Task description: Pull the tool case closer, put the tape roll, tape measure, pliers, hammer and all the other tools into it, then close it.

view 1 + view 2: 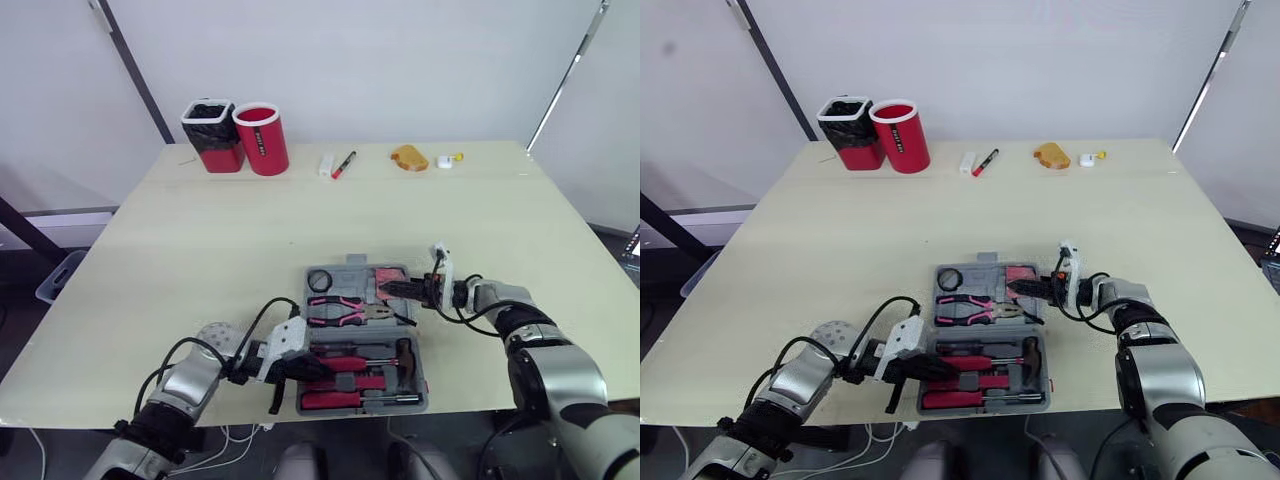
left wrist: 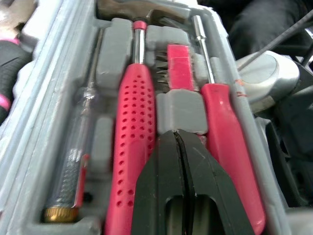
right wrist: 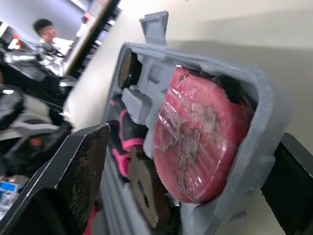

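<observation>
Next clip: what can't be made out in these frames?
Case near-left corner: eye views, hidden by the left gripper.
Hammer head: left wrist view, cut off by the frame edge.
Far white-yellow item: eye views, too small to identify.
Tape measure markings: right wrist view, blurred under crinkled film.

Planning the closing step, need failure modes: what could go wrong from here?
1. The case sits right at the table's front edge; a pull toward the robot could tip it off.
2. The right gripper is open astride the case rim beside the tape measure; closing there may tilt the case or dislodge the tape measure.
3. The left gripper, shut, lies inside the case over the hammer; it could knock the hammer loose.
</observation>
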Motion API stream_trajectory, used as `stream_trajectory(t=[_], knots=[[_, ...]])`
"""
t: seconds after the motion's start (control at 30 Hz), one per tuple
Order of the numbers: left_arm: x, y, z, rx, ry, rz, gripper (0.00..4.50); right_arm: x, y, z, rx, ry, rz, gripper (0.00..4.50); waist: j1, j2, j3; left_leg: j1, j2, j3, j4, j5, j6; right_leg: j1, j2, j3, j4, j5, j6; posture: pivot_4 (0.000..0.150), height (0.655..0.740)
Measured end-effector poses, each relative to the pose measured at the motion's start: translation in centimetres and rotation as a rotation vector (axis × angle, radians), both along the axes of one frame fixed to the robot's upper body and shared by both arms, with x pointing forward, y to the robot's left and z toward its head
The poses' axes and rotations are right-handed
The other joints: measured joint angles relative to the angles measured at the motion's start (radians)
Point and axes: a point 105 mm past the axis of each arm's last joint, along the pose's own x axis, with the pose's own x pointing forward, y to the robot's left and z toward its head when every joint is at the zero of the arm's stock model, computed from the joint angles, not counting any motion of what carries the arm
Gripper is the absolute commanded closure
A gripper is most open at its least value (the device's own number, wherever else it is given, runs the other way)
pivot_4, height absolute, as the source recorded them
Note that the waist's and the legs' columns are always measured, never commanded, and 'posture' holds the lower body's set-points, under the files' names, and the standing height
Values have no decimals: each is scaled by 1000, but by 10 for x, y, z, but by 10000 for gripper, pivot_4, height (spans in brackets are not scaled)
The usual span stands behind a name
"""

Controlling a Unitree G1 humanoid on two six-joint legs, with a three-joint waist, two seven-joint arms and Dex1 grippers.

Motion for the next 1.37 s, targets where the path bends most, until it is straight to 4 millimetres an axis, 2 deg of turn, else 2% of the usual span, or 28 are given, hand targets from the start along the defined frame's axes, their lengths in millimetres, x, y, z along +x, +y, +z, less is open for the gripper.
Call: stream_trajectory(t=[0.13,0.27,0.4,0.57,0.67,0.73,0.77,0.83,0.9,0.93,1.03,1.17,1.37], knots=[[-2,5,0,-23,36,37,45000,-3,3,17,63,-41,53,441,-8,0,0,-2,0,-1,0,0,0,-1,0,-1,0,0,0,1500,7400],[-6,15,5,-34,69,82,45000,-14,-2,29,119,-60,109,441,-9,0,0,-3,0,-2,0,0,0,-2,0,-1,0,0,0,1500,7400],[-5,47,13,3,70,176,45000,-43,-9,44,178,-63,192,441,-8,1,1,-3,0,-3,-1,0,0,-2,0,-3,0,0,0,1500,7400],[-7,103,20,52,90,343,45000,-96,-14,51,220,-14,294,441,-6,1,1,-4,0,-4,-2,0,0,-3,-1,-4,-1,0,0,1500,7400],[-4,120,26,40,79,406,45000,-123,-15,52,190,-23,305,441,0,1,1,-4,0,-3,-2,0,0,-2,-2,-5,-2,-1,0,1500,7400],[-1,129,28,25,67,453,45000,-132,-18,49,148,-57,249,441,9,0,1,-4,0,-3,-2,0,0,-2,-3,-5,-3,-1,0,1500,7400],[4,132,29,3,53,487,42429,-131,-27,46,90,-122,142,149,14,0,2,-5,-1,-2,-1,0,0,-2,-3,-4,-3,0,0,1500,7400],[8,128,31,-16,38,493,37863,-132,-32,44,44,-188,84,0,18,-1,2,-5,-1,-3,-1,0,0,-2,-3,-5,-3,0,0,1500,7400],[14,123,39,-76,-20,516,28649,-141,-56,38,-82,-349,-80,0,38,-3,1,-6,-1,-5,-2,0,-1,-2,-3,-7,-4,-1,1,1500,7400],[14,123,39,-81,-28,525,25118,-143,-63,35,-113,-369,-117,0,38,-3,1,-6,-1,-4,-2,0,-1,-2,-3,-6,-4,-1,1,1500,7400],[15,119,45,-98,-63,522,10344,-148,-86,34,-236,-474,-228,0,33,-3,1,-5,-1,-2,-2,0,-1,-2,-3,-4,-4,-1,1,1500,7400],[10,112,47,-93,-77,492,10344,-157,-111,36,-372,-606,-279,0,22,-3,1,-3,-1,-2,-2,0,-1,-1,-2,-5,-3,-1,1,1500,7400],[8,111,48,-67,-96,480,10344,-171,-135,27,-436,-613,-318,0,20,-3,1,-3,-1,-2,-2,0,0,0,-3,-4,-4,-2,-1,1500,7400]])
